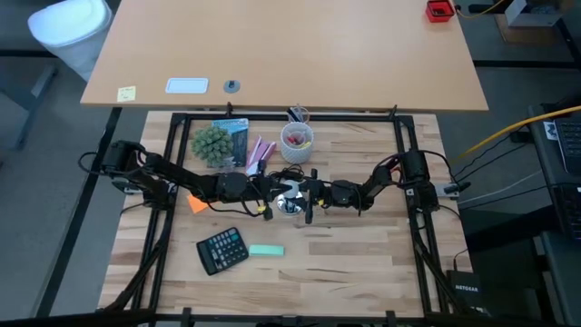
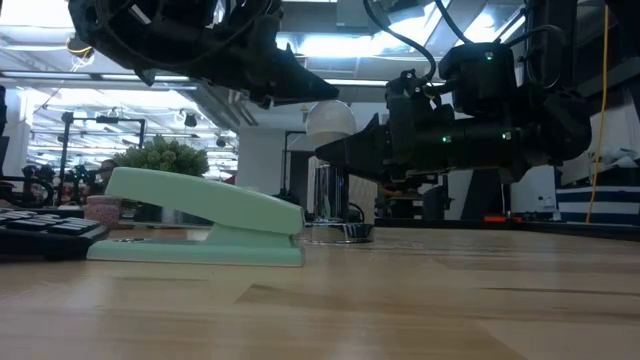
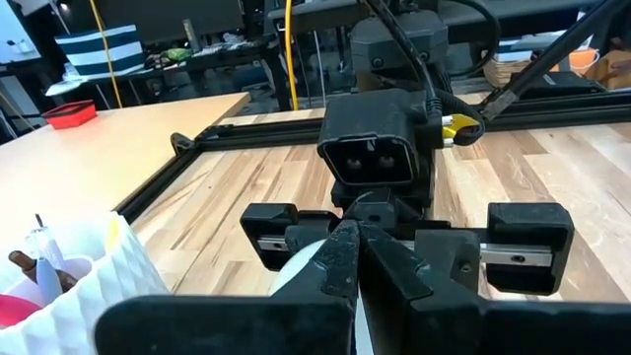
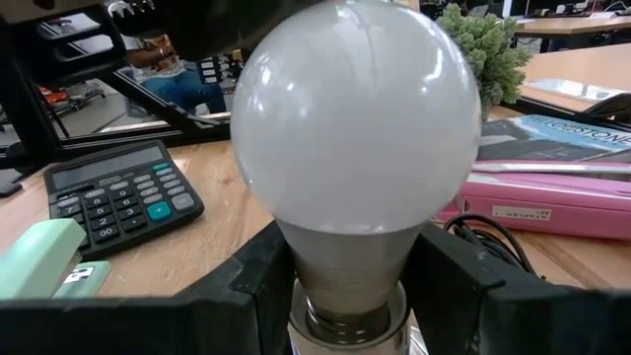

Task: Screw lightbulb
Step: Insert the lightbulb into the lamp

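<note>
The right gripper, from three o'clock, pinches the lightbulb at its neck, presumably steadying it upright for threading. The left gripper, pressed together, hovers above the bulb's dome from nine o'clock.

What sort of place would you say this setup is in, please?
Probably a robotics lab or workshop: two arms work at a framed wooden table set with desk props such as a calculator and a stapler, and the low view shows open-plan benches under strip lights.

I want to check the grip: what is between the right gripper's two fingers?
The lightbulb: the right wrist view shows its neck between the right gripper's fingers, above the metal socket.
</note>
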Robot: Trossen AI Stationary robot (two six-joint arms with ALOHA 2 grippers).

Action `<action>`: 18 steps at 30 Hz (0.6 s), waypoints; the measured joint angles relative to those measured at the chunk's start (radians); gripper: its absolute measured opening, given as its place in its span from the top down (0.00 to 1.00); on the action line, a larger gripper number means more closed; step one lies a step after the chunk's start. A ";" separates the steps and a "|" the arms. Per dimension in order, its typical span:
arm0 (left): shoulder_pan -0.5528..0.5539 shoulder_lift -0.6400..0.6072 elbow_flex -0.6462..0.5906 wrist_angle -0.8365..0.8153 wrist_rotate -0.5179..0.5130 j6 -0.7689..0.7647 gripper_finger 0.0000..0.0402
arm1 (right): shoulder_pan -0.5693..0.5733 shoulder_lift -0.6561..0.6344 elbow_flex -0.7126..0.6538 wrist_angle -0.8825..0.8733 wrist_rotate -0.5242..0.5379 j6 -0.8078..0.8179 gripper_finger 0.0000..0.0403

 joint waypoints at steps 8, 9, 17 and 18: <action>0.000 0.000 0.000 -0.010 0.000 -0.011 1.00 | 0.000 0.000 0.000 0.000 0.000 0.001 0.59; 0.000 0.000 0.000 -0.010 0.000 -0.011 1.00 | 0.000 0.000 0.000 0.000 0.000 0.002 0.59; 0.000 0.000 0.000 -0.013 0.000 -0.023 1.00 | 0.000 0.000 0.000 0.000 0.000 0.003 0.55; 0.000 0.000 0.000 -0.012 0.000 -0.023 1.00 | 0.000 0.000 0.000 -0.008 0.000 0.003 0.53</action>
